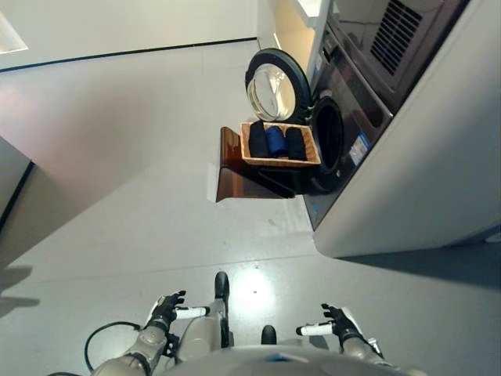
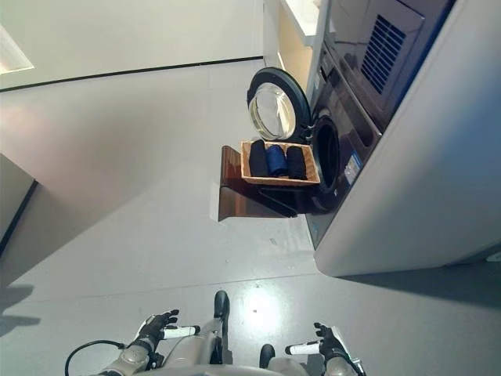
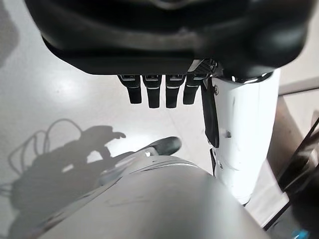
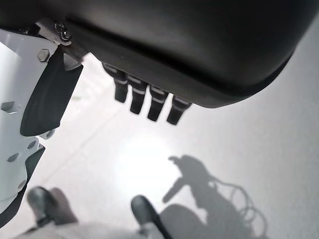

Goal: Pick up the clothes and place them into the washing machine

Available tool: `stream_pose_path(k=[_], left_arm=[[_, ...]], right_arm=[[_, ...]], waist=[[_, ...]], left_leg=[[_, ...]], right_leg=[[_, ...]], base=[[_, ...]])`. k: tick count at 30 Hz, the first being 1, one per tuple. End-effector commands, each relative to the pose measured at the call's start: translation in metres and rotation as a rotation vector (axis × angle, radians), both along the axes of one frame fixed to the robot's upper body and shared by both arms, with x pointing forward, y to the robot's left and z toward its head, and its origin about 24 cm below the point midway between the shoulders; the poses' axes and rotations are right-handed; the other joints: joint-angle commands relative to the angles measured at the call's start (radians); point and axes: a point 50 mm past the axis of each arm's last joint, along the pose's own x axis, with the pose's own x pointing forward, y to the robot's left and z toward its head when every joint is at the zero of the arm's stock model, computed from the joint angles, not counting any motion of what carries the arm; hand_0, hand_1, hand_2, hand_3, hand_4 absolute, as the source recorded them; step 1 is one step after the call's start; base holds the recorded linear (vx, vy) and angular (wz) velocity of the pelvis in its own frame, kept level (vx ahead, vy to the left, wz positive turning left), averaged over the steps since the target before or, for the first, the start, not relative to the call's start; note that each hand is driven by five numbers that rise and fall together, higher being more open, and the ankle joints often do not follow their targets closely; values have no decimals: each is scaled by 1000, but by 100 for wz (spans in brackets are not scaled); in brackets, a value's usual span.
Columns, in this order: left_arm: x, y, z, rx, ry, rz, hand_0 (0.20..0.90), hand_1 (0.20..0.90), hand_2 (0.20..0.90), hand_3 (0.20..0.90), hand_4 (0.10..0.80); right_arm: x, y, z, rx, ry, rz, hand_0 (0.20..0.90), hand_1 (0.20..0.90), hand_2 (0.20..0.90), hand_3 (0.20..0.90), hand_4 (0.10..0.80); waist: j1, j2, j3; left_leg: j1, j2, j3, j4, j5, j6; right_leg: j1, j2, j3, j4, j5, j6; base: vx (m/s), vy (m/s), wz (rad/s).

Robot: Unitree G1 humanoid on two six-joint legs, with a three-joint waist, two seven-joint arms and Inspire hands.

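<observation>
Clothes (image 1: 275, 142), dark rolled bundles, sit in a wicker basket (image 1: 279, 161) on a stand just beside the washing machine (image 1: 356, 117), door (image 1: 275, 84) open. Prob. light, soft; I'd pinch a roll's top. My left hand (image 1: 166, 309) & right hand (image 1: 338, 320) hang low, relaxed, empty, well apart from it. Drum interior too dark to read.
</observation>
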Motion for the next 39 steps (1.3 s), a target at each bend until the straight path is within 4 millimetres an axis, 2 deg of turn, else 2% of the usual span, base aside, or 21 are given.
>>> stream_pose_path(k=[1,3,4,6,8,9,10,12,14,17,19,23,24,26,27,29,30,32,34,37,39], left_arm=[[-42,-3,-11,10,115,26,900,900,900,900,800],[-34,2,-8,29,87,13,900,900,900,900,800],[-27,5,-6,35,64,2,900,900,900,900,800],[-11,10,0,50,5,2,900,900,900,900,800],[6,15,6,62,-51,21,900,900,900,900,800],[6,15,6,62,-51,21,900,900,900,900,800],[16,19,11,60,-96,38,900,900,900,900,800],[25,16,14,41,-137,44,900,900,900,900,800],[29,12,15,32,-148,31,900,900,900,900,800],[25,7,11,29,-115,-10,900,900,900,900,800],[23,5,10,27,-99,-26,900,900,900,900,800],[18,1,7,24,-76,-52,900,900,900,900,800],[17,0,6,28,-67,-58,900,900,900,900,800],[12,0,5,16,-61,-17,900,900,900,900,800],[12,0,4,14,-61,-6,900,900,900,900,800],[18,-7,6,-15,-93,-6,900,900,900,900,800],[21,-8,7,-21,-109,-13,900,900,900,900,800],[23,-9,8,-28,-120,-2,900,900,900,900,800],[18,-9,6,-37,-115,31,900,900,900,900,800],[10,-7,4,-31,-93,46,900,900,900,900,800],[4,-5,2,-20,-76,60,900,900,900,900,800]], right_arm=[[-1,-7,3,-26,-44,-43,900,900,900,900,800],[-2,-6,2,-6,-44,-69,900,900,900,900,800],[-2,-8,3,-6,-45,-78,900,900,900,900,800],[2,-9,4,5,-72,-121,900,900,900,900,800],[6,-10,5,9,-90,-153,900,900,900,900,800],[6,-10,5,9,-90,-153,900,900,900,900,800],[8,-10,6,14,-100,-173,900,900,900,900,800],[8,-13,6,10,-102,-185,900,900,900,900,800],[11,-16,8,5,-110,-187,900,900,900,900,800],[12,-19,9,-5,-108,-196,900,900,900,900,800],[15,-22,11,-10,-119,-208,900,900,900,900,800],[17,-26,12,-13,-122,-209,900,900,900,900,800],[12,-27,11,-10,-112,-215,900,900,900,900,800],[9,-24,9,6,-103,-210,900,900,900,900,800],[9,-22,9,13,-105,-200,900,900,900,900,800],[14,-21,11,17,-130,-199,900,900,900,900,800],[15,-19,11,26,-137,-197,900,900,900,900,800],[16,-17,11,32,-139,-193,900,900,900,900,800],[20,-14,11,43,-148,-178,900,900,900,900,800],[29,-10,13,60,-182,-183,900,900,900,900,800],[32,-10,14,63,-199,-191,900,900,900,900,800]], waist=[[11,-71,-98],[11,-103,-118],[11,-106,-116],[2,-98,-104],[-17,-70,-81],[-17,-70,-81],[-37,-40,-65],[-61,-15,-47],[-80,-12,-28],[-112,-45,-24],[-135,-55,-17],[-162,-60,-27],[-180,-64,-53],[-181,-55,-81],[-185,-50,-91],[-178,-50,-92],[-173,-67,-87],[-152,-83,-69],[-130,-96,-62],[-100,-119,-52],[-88,-118,-45]], left_leg=[[-91,-54,16,100,108,77],[-78,-88,35,146,62,104],[-68,-99,41,165,35,117],[-33,-121,37,191,-17,149],[23,-127,29,194,-52,169],[23,-128,29,194,-52,169],[97,-119,29,176,-82,179],[180,-115,4,157,-110,171],[239,-121,-12,154,-151,159],[314,-155,-41,132,-196,147],[381,-156,-63,105,-224,132],[446,-151,-93,92,-253,120],[484,-141,-124,95,-273,111],[509,-117,-135,104,-273,97],[500,-104,-139,146,-256,86],[413,-76,-116,384,-184,46],[355,-77,-109,487,-141,38],[271,-95,-119,667,-105,41],[222,-82,-102,740,-79,53],[112,-36,-50,642,-118,84],[96,-11,-37,506,-131,84]], right_leg=[[203,-114,-2,-9,-39,159],[173,-167,18,108,94,192],[150,-179,26,177,161,194],[80,-174,43,351,291,185],[13,-171,7,485,332,177],[13,-171,7,485,331,178],[-71,-189,-71,557,276,160],[-154,-193,-155,507,157,131],[-208,-197,-230,406,90,120],[-277,-188,-249,171,174,146],[-295,-181,-272,2,265,172],[-322,-159,-227,-45,319,180],[-316,-132,-158,-46,320,166],[-291,-113,-159,-42,325,156],[-283,-98,-155,-37,321,144],[-224,-77,-156,-51,296,113],[-190,-77,-148,-58,277,97],[-136,-69,-133,-71,257,74],[-95,-66,-128,-75,232,56],[-51,-76,-107,-76,200,58],[-29,-71,-98,-79,178,70]], base=[[726,290,-80],[605,263,-81],[394,225,-89],[353,239,-52],[293,216,4],[409,257,33],[441,214,28],[510,170,-1],[389,21,4],[432,-78,20],[464,-115,16],[364,-97,39],[430,-169,82],[455,-227,112],[307,-195,79],[250,-223,18],[190,-242,-12],[166,-195,-17],[194,-157,-24],[200,-64,-8],[199,17,-18]])
